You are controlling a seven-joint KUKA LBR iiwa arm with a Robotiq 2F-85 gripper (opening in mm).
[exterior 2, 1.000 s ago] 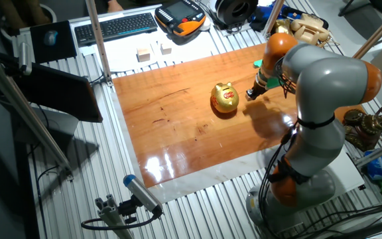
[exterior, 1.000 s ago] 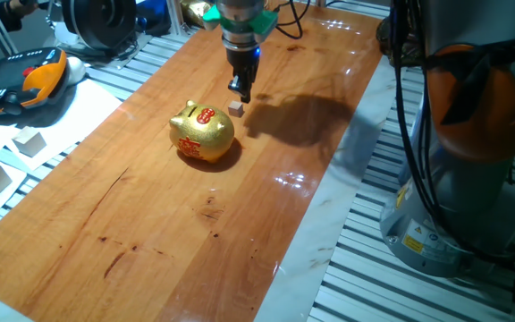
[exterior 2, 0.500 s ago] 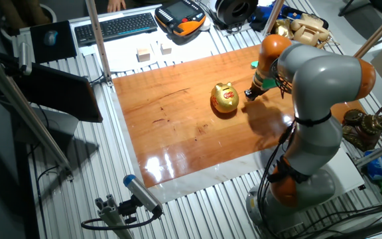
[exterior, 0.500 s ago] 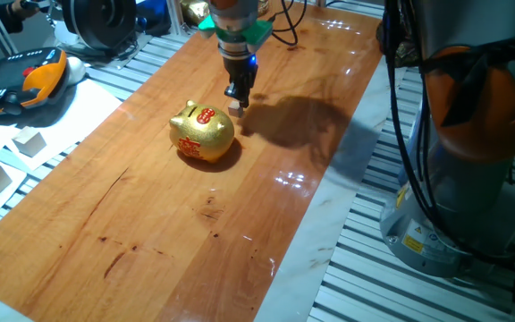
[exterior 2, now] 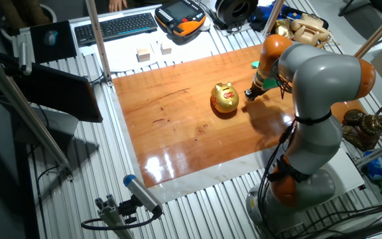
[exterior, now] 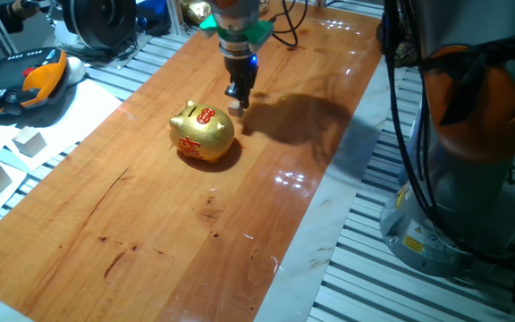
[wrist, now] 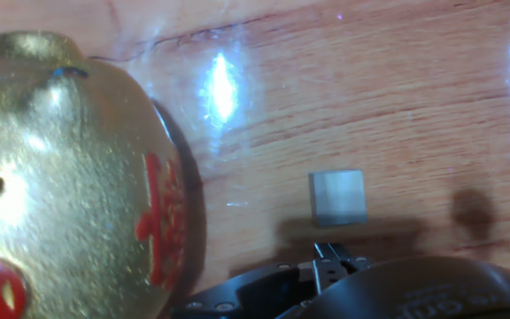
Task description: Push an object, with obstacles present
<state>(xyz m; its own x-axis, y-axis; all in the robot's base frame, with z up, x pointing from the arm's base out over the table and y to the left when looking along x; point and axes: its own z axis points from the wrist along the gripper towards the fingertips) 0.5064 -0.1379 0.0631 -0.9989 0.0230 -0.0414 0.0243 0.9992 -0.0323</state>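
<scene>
The tiny tan wooden cube lies on the wooden table just beyond my fingertips in the hand view. In one fixed view the cube peeks out right under my gripper, which is shut and empty and stands low over the table behind the cube. The gold piggy bank with red markings stands a short way to the cube's left, and it fills the left of the hand view. In the other fixed view the gripper is just right of the pig; the cube is too small to make out there.
Pale wooden blocks and an orange teach pendant lie off the table's left edge. A keyboard lies beyond the far edge. The arm's base stands at the table's right side.
From a second ago the gripper came down and closer to the cube, now partly covering it. In the last half second nothing has visibly moved.
</scene>
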